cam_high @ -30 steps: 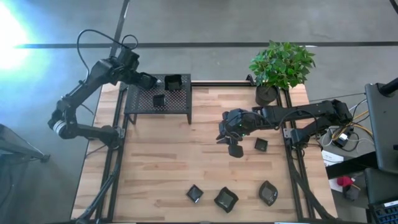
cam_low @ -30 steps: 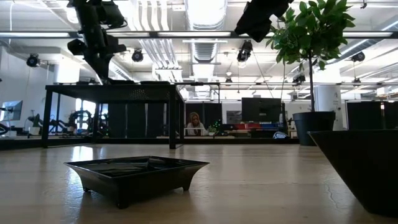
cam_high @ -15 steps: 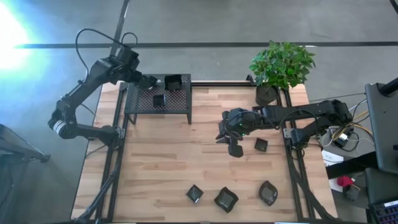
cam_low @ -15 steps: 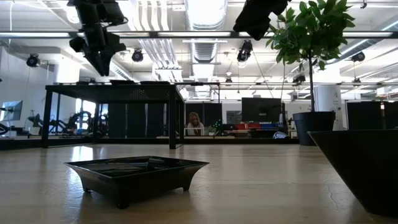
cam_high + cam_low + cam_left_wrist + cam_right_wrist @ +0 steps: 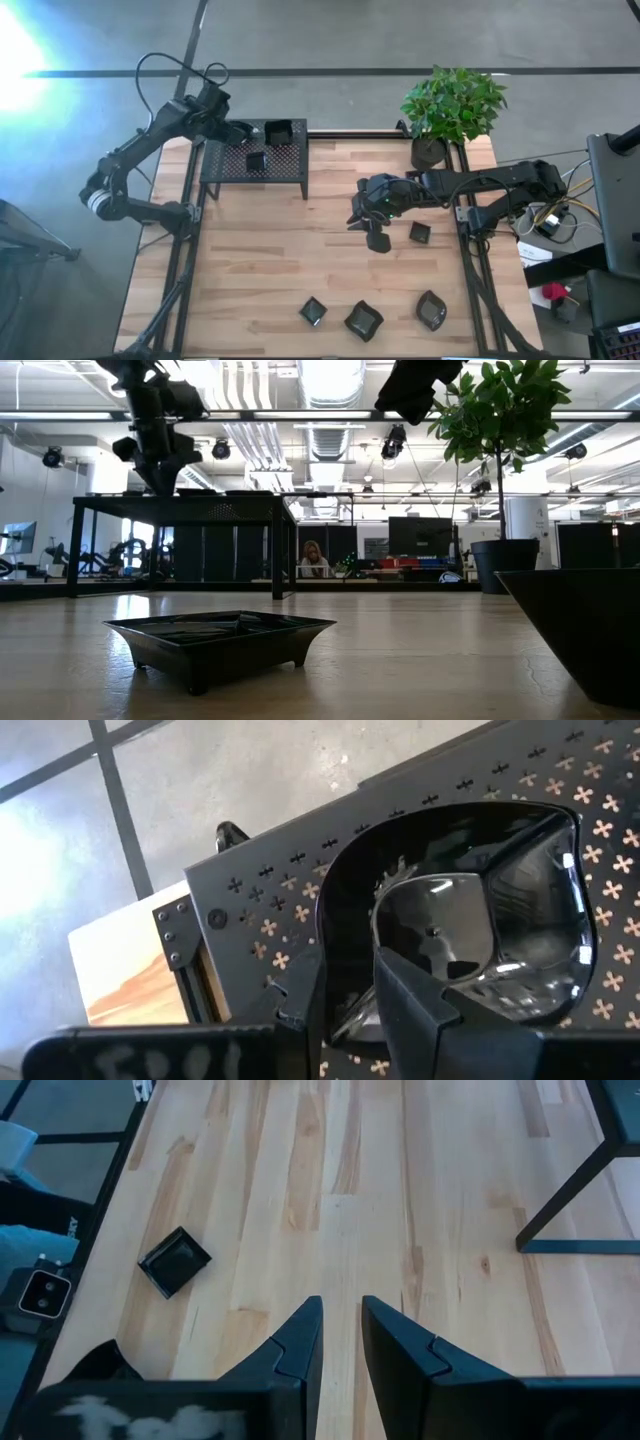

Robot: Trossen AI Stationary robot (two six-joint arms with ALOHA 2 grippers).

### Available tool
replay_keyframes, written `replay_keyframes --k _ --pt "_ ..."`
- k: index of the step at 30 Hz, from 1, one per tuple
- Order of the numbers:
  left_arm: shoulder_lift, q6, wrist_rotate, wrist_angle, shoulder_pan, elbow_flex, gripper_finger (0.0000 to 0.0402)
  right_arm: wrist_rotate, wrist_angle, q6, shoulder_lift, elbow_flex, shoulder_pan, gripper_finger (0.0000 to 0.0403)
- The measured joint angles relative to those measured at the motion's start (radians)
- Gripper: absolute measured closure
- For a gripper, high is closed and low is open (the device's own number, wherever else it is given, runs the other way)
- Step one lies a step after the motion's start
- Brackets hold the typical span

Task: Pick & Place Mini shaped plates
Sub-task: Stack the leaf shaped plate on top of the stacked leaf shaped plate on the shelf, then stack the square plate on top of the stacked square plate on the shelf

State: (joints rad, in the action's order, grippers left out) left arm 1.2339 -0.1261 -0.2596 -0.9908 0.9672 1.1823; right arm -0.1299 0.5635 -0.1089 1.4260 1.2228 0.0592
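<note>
My left gripper (image 5: pixel 241 133) is at the far left corner of the black perforated stand (image 5: pixel 290 165) and is part open around the rim of a glossy rounded mini plate (image 5: pixel 480 940). Two more small plates (image 5: pixel 278 130) (image 5: pixel 255 160) rest on the stand top. My right gripper (image 5: pixel 377 240) hovers over mid-table with its fingers close together and holds nothing (image 5: pixel 342 1305). A square plate (image 5: pixel 420 233) lies beside it. Three plates (image 5: pixel 314 311) (image 5: pixel 363 321) (image 5: pixel 431 310) sit by the table's near edge. My left gripper does not yet grip the rounded plate's rim (image 5: pixel 350 982), on the side nearest the stand's left end. One finger (image 5: pixel 425 1005) is inside the bowl and the other (image 5: pixel 305 1005) is outside. The plate rests on the stand top.
A potted plant (image 5: pixel 452 105) stands at the far right corner. The stand's legs (image 5: pixel 570 1190) rise from the far left of the wooden table (image 5: pixel 260 260). Metal frame rails run along both table sides. In the low view one plate (image 5: pixel 220 638) sits close to the camera.
My left arm has shifted a little toward the table's right over the stand's far left corner. Its gripper rose slightly, then came down again and tipped. My right arm has kept still.
</note>
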Motion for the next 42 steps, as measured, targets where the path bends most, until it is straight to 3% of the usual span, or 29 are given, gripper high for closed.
replay_keyframes --k 12,16,19,25,32,42 --pt "-0.008 0.032 0.023 0.041 -0.002 0.016 0.0319 0.000 0.000 -0.003 0.000 0.000 0.000 0.0335" --pt "-0.008 0.047 0.140 0.100 -0.006 -0.028 0.0319 0.000 0.000 0.002 0.000 0.000 0.000 0.0335" --pt "-0.007 0.039 0.154 0.148 -0.007 -0.062 0.0319 0.000 0.000 0.005 0.000 0.000 0.000 0.0335" --pt "-0.007 0.048 0.142 0.168 -0.007 -0.089 0.0319 0.000 0.000 0.004 0.000 0.000 0.000 0.0335" --pt "-0.007 0.048 -0.052 0.169 -0.006 -0.086 0.0319 0.000 -0.001 0.004 0.000 0.000 0.000 0.0335" --pt "-0.027 0.061 -0.013 0.120 -0.025 0.015 0.0319 0.000 0.003 0.006 -0.006 0.000 0.000 0.0335"
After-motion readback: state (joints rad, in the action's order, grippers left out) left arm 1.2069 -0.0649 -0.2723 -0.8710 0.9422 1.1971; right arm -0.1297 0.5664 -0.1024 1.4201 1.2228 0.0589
